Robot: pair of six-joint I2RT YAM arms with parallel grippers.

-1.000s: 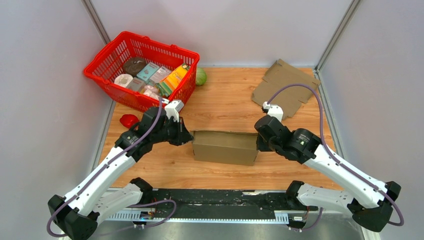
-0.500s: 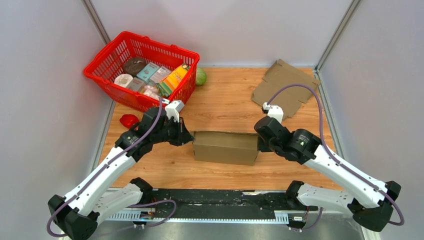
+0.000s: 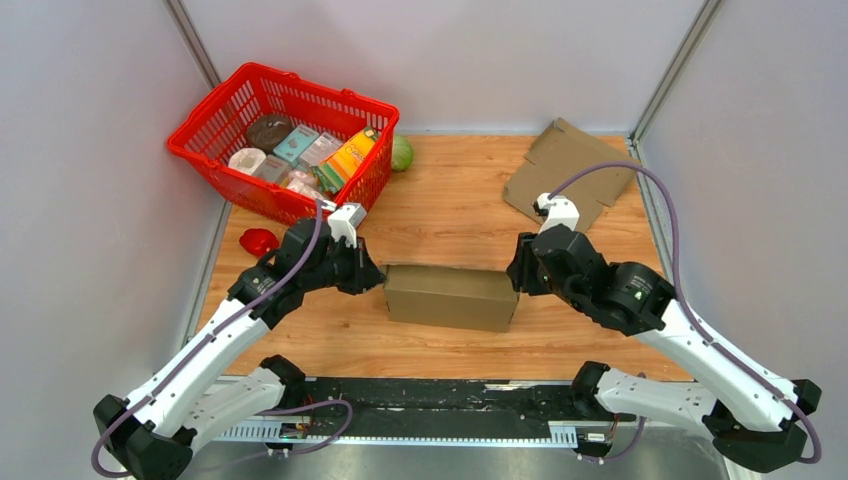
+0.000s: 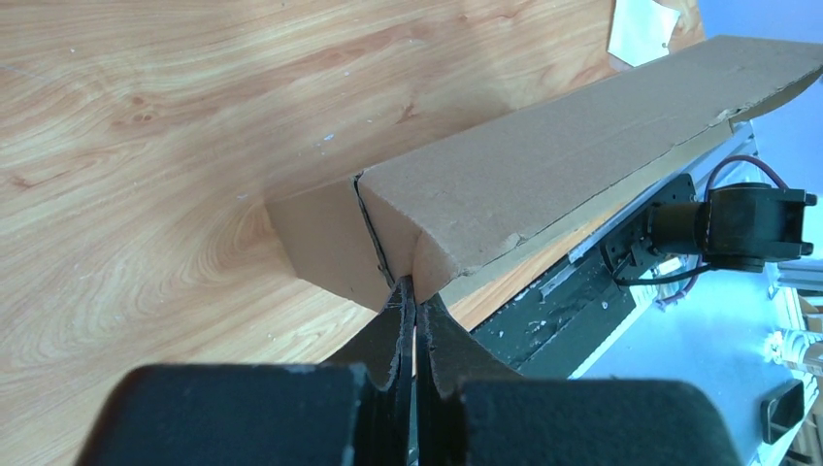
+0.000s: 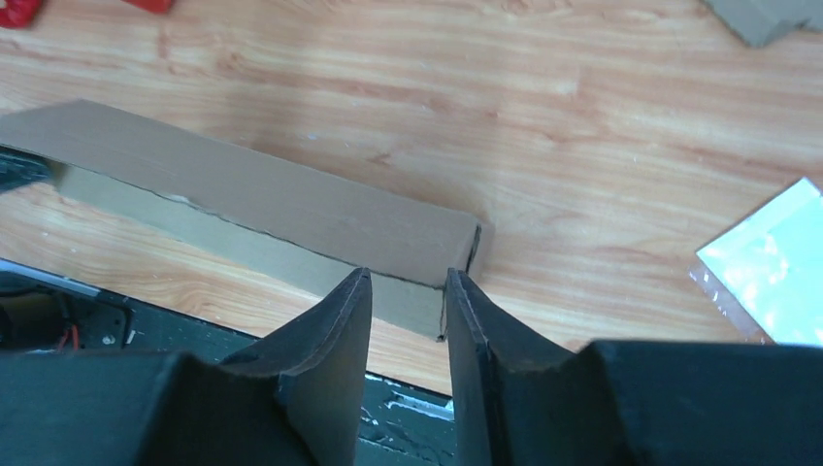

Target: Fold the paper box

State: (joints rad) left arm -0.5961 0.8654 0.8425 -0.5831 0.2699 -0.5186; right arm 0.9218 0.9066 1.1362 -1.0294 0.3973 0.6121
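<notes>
Paper box (image 3: 450, 295) lies on table (image 3: 455, 205) between arms; left end effector (image 3: 378, 277) closed, tips at box's left end; right end effector (image 3: 517, 277) parted at right end.

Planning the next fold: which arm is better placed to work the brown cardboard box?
Probably right. The right gripper hangs open at one end of the brown cardboard box, free to grab; the left gripper is shut against the other end.

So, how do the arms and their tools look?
The left arm and the right arm have white links and black joints. A purple-grey cable runs along each. A small white block sits at each wrist. The left tool and right tool each have two black wedge-shaped fingers.
</notes>
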